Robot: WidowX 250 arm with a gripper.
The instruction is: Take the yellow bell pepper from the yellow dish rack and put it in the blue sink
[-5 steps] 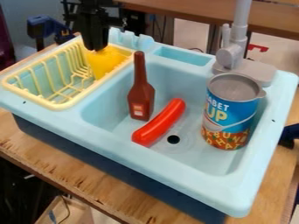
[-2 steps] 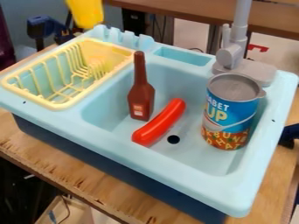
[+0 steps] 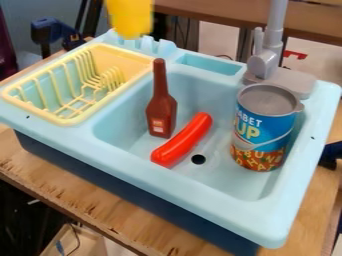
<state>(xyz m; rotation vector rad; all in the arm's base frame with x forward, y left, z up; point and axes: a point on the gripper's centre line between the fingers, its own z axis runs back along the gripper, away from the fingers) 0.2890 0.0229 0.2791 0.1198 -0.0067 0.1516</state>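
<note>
A blurred yellow object (image 3: 130,19) appears over the toy sink's (image 3: 200,186) slotted back rim, near the yellow dish rack (image 3: 67,121); whether the gripper is wide or narrow, I cannot tell. In the basin, a red toy sausage (image 3: 182,140) lies between the brown bottle (image 3: 161,110) and the blue-labelled can (image 3: 264,129).

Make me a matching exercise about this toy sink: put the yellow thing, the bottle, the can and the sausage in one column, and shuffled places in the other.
Things:
1. yellow thing
2. brown bottle
3. can
4. red sausage

Places:
A. in the basin, closest to the drain hole
B. in the basin, closest to the dish rack
C. at the top edge of the view
D. in the basin, closest to the gray faucet

Right pairs: 1-C, 2-B, 3-D, 4-A.
</note>
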